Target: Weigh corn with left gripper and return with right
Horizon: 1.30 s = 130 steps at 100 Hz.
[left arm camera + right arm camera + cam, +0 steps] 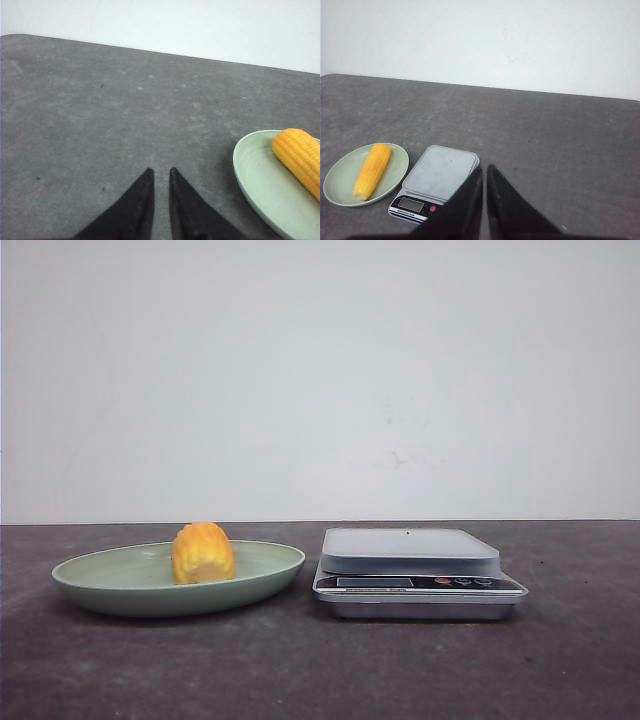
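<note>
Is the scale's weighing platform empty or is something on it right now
Empty. The scale has a bare top in the front and right wrist views; the corn lies on the green plate.

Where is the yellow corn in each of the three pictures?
Front view: the corn sits end-on in the middle of the green plate, left of the scale.
Left wrist view: the corn is at the right edge, lying on the plate.
Right wrist view: the corn lies lengthwise on the plate, lower left.
Shared landmark: the green plate.
</note>
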{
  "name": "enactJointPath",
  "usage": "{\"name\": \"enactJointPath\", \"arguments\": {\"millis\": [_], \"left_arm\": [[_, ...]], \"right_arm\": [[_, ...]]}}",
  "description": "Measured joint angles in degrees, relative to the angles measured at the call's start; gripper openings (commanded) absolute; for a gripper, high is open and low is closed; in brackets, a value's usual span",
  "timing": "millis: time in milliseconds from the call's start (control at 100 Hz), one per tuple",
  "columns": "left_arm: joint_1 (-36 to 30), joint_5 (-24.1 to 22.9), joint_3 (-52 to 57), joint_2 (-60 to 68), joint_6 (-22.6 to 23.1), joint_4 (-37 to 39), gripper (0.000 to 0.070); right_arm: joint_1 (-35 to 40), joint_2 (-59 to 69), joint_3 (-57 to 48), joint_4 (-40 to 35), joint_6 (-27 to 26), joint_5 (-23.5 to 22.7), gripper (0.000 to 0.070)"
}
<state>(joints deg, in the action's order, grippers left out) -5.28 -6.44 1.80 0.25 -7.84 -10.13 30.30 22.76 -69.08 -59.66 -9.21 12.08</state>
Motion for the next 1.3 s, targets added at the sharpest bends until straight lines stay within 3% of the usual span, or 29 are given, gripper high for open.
{"name": "enactJointPath", "arguments": {"millis": [380,590,710,890,1090,1300], "left_arm": [[0.0,0.0,0.0,0.0,0.0,0.0,0.0017],[0.02,0.0,0.0,0.0,0.0,0.0,0.0017],[0.02,0.0,0.0,0.0,0.0,0.02,0.0017],[0.02,0.0,0.0,0.0,0.0,0.02,0.0017],[0.0,0.0,0.0,0.0,0.0,0.02,0.0017],[0.0,0.0,0.0,0.0,0.0,0.04,0.0017]], "right_arm": [[-0.22,-0.04,0.0,0.13,0.35,0.17,0.0007],[-9.53,-2.75,2.51,6.99,4.66,0.9,0.0007],[-16.22,-7.34,10.21,15.34,7.3,-0.81,0.0007],[-24.5,-15.3,27.89,29.92,9.92,-7.61,0.0007],[-26.58,-20.76,48.59,43.34,10.69,-9.03,0.0007],[-26.62,-22.34,59.63,48.68,10.71,-9.05,0.0007]]}}
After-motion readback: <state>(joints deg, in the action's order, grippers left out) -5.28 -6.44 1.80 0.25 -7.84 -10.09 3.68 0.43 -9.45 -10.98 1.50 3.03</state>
